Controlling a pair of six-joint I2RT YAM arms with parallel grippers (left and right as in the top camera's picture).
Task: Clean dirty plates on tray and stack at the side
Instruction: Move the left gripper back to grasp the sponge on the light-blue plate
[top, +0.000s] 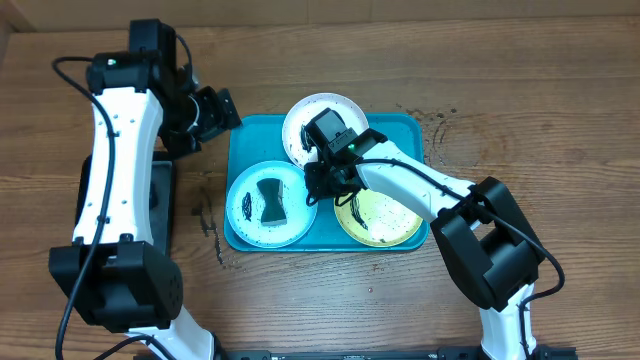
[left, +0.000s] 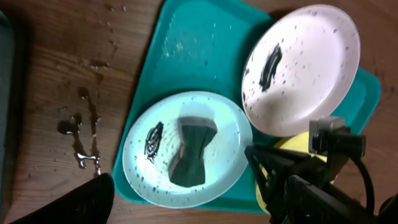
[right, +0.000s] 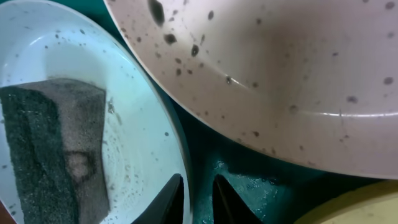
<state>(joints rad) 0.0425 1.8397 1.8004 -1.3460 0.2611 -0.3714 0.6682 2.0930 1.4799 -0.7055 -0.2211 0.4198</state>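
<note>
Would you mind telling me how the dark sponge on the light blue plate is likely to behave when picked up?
The sponge looks pinched at its waist, so it is probably soft and will squash under a grip. Its coarse, porous surface suggests it is light and not slippery. Lying flat, it seems unlikely to roll.

We log the table (top: 520, 70) as brown wood with open grain, matt, carrying glistening wet patches (left: 81, 134) beside the tray (left: 205, 37), which is smooth turquoise plastic with a slight sheen. The white plate (left: 311, 74), light blue plate (left: 227, 134) and yellow-green plate (top: 395, 222) look glazed, speckled and softly glossy under dull dark smears. The sponge (left: 191, 155) is coarse, fibrous and matt; the left arm (top: 115, 170) wears smooth white plastic shells over matt black joints.
</note>
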